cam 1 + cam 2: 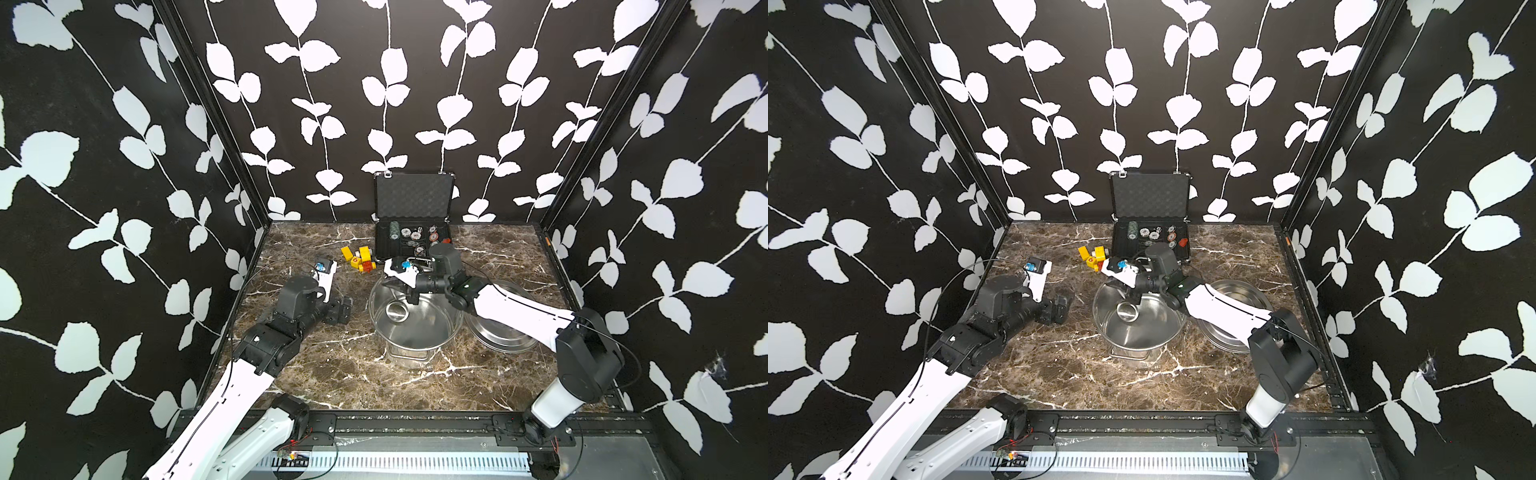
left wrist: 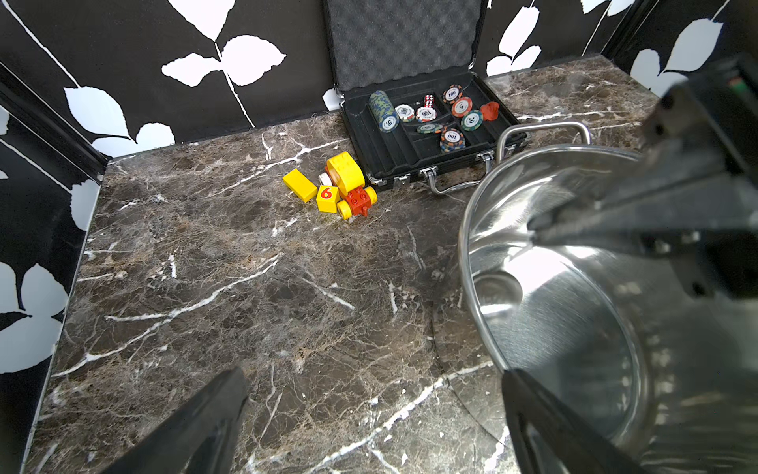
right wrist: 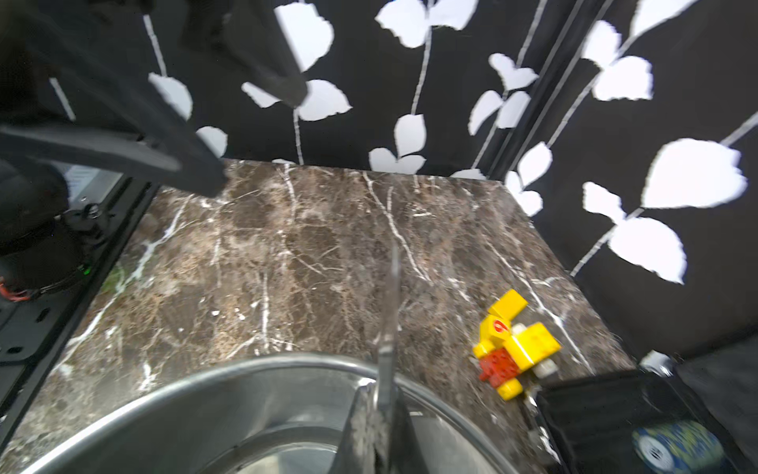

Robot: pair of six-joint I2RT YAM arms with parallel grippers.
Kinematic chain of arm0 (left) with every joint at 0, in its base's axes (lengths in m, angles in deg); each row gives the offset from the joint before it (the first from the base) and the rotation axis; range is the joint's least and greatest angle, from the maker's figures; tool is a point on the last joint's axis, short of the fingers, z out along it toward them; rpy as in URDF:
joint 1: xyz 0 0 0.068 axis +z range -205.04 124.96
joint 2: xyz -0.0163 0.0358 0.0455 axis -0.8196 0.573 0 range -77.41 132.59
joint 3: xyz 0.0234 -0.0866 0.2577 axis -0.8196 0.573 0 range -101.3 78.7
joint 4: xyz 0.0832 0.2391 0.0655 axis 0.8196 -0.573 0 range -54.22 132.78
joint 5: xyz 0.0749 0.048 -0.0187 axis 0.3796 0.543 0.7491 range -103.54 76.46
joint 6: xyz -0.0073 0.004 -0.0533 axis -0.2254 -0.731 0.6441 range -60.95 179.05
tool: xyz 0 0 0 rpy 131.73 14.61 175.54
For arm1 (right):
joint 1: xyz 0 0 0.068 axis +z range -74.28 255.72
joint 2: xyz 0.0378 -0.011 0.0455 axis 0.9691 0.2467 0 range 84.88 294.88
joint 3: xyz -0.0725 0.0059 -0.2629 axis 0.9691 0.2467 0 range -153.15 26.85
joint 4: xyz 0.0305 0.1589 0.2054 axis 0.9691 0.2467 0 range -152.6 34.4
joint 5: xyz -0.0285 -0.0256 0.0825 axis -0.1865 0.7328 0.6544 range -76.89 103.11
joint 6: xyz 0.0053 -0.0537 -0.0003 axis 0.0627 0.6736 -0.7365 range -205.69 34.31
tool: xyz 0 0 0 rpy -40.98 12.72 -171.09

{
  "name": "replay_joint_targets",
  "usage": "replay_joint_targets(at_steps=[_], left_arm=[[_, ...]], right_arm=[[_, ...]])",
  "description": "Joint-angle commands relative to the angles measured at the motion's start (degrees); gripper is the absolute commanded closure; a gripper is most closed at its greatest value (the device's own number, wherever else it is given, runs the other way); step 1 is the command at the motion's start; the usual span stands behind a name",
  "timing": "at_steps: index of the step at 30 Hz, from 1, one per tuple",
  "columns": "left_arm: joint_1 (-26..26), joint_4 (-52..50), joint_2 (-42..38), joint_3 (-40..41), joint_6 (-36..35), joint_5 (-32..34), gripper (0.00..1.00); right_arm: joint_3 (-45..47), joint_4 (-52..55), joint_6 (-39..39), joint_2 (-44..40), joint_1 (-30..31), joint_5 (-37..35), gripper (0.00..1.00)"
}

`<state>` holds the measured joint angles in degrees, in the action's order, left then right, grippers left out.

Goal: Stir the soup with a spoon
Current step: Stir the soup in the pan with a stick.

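A large steel pot (image 1: 415,332) (image 1: 1142,332) with two loop handles stands mid-table. Its inside is bare shiny metal and no liquid soup shows. The spoon is a steel ladle, and its round bowl (image 1: 397,311) (image 1: 1127,311) (image 2: 496,287) rests low inside the pot. My right gripper (image 1: 412,300) (image 1: 1136,297) (image 3: 377,406) hangs over the pot's far side, shut on the spoon's thin handle (image 3: 391,307). My left gripper (image 1: 343,309) (image 1: 1059,309) (image 2: 375,410) is open and empty above the marble, just left of the pot.
The flat steel lid (image 1: 498,338) (image 1: 1246,291) lies right of the pot, under the right arm. Yellow and red toy bricks (image 1: 359,257) (image 2: 336,188) and an open black case of poker chips (image 1: 413,237) (image 2: 426,123) sit behind the pot. Patterned walls close in three sides.
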<state>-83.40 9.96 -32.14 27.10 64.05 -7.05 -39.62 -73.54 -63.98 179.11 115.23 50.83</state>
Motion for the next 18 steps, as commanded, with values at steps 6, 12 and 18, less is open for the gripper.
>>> replay_joint_targets(at_steps=[6,12,18], left_arm=[[-0.1,0.7,0.9,0.1,-0.8,-0.7,0.01],[-0.1,1.5,0.9,0.2,-0.6,0.9,0.01],[-0.1,2.3,1.0,0.7,-0.5,1.1,0.01]], right_arm=[[9.2,-3.5,-3.7,-10.6,-8.3,1.2,1.0],[15.5,2.5,-1.9,-19.7,-11.7,0.4,1.0],[20.2,7.4,-1.5,-27.7,-11.2,5.1,1.0]])
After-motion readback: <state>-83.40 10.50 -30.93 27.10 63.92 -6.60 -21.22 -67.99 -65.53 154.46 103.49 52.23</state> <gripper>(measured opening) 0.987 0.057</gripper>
